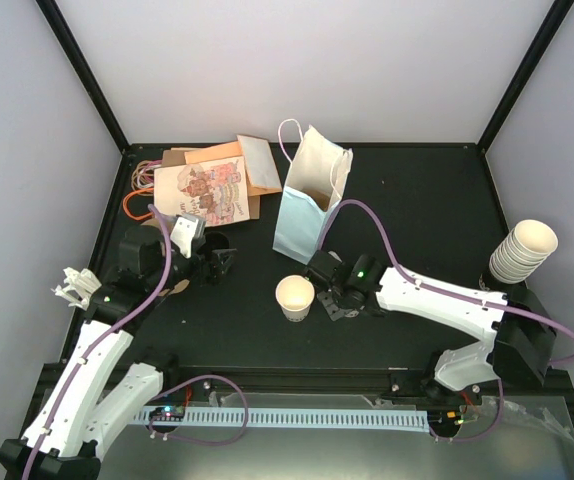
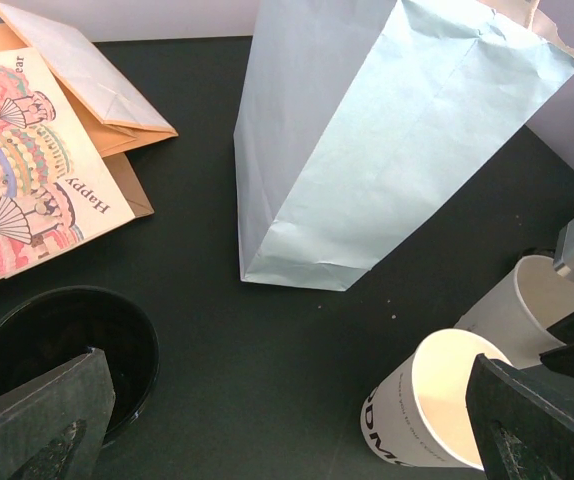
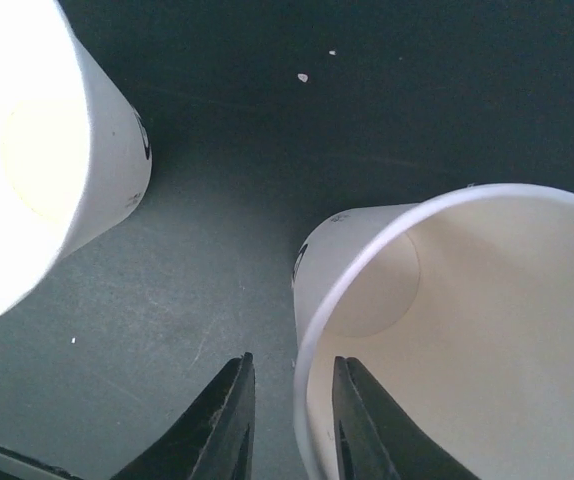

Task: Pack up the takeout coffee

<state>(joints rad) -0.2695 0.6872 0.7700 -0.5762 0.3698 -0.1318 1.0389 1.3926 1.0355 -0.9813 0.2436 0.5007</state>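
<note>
A round, open black container shows in the left wrist view at lower left. My left gripper (image 2: 287, 440) (image 1: 219, 263) is wide open, and its left finger (image 2: 37, 420) overlaps the container's near edge. A lidless cream cup (image 2: 432, 400) (image 1: 295, 297) stands on the mat by the right finger. My right gripper (image 3: 290, 360) (image 1: 324, 283) straddles the rim of a second lidless cup (image 3: 467, 320) (image 2: 532, 300). One finger is inside that cup and one outside, with a gap on each side.
A pale blue paper bag (image 1: 312, 195) (image 2: 387, 140) stands upright and open at the mat's middle back. Flat paper bags and a printed card (image 1: 207, 190) lie at back left. A stack of cream cups (image 1: 522, 250) lies at the right edge.
</note>
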